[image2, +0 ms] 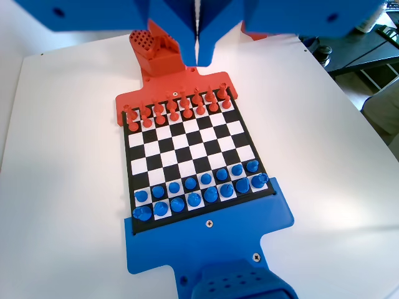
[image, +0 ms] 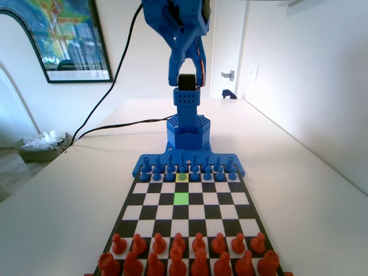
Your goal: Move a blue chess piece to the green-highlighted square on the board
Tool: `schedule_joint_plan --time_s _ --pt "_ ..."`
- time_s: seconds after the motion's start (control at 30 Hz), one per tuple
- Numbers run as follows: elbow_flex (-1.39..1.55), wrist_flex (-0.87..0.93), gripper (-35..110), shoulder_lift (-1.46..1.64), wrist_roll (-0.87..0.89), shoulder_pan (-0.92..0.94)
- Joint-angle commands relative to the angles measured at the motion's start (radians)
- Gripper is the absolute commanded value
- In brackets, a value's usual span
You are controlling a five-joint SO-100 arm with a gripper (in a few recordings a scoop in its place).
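Arm raised high above board (image: 181, 213), well clear of all pieces. Gripper (image2: 197, 56) hanging from top centre of wrist view, jaws pressed together to a thin seam, holding nothing. Probably parked up there for a full look down at the board before picking a target.

Green-highlighted square (image: 181, 198) just below centre of fixed view, in the middle file, bare. Pale yellow square (image: 182, 177) two cells farther up the same file, in the blue pawn row. Blue chess piece (image: 183, 176) standing on that yellow cell, upright, flanked by neighbouring blue pawns on both sides. Likely marked as the start, green as the finish: a straight two-cell push along one file.

In wrist view, blue pawn row across lower middle of frame; the target there appears to be the pawn (image2: 206, 179) near the row's middle, though no colour tint shows to confirm.

Red pieces (image: 178, 256) lined along bottom edge of fixed view, well apart from the action.

Task judged not yet begun. Next: spread jaws, descend over the yellow-cell pawn. Risk: close neighbours, little room for fingers; taller back-row pieces just behind.
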Motion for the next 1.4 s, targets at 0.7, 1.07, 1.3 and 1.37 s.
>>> schedule_joint_plan --time_s 0.7,1.07,1.3,1.37 --pt "0.015 -0.15 4 -0.141 0.147 -0.121" --pt "0.305 -0.376 4 -0.141 0.149 -0.095" --pt "0.508 -0.555 5 -0.141 0.135 -0.067" --pt "0.554 -0.6 5 -0.141 0.143 -0.061"
